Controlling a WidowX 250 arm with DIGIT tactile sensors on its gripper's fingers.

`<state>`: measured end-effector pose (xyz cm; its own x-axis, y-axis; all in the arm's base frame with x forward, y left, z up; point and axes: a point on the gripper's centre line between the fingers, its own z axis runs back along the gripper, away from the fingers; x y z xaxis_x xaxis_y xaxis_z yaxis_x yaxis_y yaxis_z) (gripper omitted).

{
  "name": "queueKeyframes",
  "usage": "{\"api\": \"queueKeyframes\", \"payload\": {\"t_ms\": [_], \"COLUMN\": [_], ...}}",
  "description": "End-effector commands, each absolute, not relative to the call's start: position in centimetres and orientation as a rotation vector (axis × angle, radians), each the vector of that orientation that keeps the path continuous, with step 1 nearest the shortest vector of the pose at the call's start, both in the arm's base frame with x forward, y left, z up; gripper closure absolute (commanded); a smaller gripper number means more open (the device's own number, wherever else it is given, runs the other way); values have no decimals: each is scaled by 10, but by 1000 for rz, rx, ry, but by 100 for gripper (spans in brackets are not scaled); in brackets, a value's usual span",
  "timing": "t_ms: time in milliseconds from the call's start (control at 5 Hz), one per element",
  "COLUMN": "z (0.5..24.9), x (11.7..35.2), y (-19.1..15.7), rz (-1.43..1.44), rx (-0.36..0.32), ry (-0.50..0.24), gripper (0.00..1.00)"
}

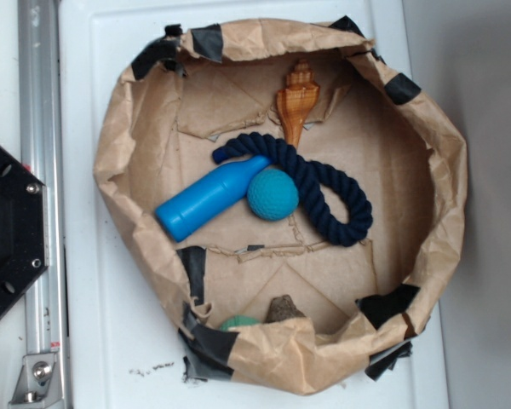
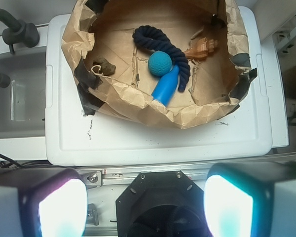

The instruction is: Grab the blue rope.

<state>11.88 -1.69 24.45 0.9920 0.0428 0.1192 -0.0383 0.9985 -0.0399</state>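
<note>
The blue rope point(image 1: 319, 187) is a thick dark navy twisted rope lying in a loop on the floor of a brown paper-lined bin point(image 1: 447, 170). It curls around a teal dimpled ball point(image 1: 272, 194) and touches a bright blue plastic bottle point(image 1: 209, 200). In the wrist view the rope point(image 2: 160, 42) lies far ahead inside the bin. My gripper point(image 2: 145, 207) is open and empty, its two fingers point(image 2: 59, 207) wide apart, high above the arm's black base and well short of the bin. The gripper does not show in the exterior view.
A wooden shell-shaped toy point(image 1: 295, 102) lies at the bin's far side, touching the rope. A brown lump point(image 1: 283, 308) and a green thing point(image 1: 238, 323) sit by the near wall. The bin stands on a white lid point(image 2: 158, 138). A metal rail point(image 1: 38, 170) and black base point(image 1: 8, 230) are left.
</note>
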Motion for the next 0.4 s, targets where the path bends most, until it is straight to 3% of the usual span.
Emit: {"api": "queueKeyframes", "payload": {"t_ms": [0, 200], "z": [244, 218], "x": [119, 169], "y": [-17, -2], "rz": [41, -83], "rx": [-38, 11], "ry": [-120, -205], "gripper": [0, 0]}}
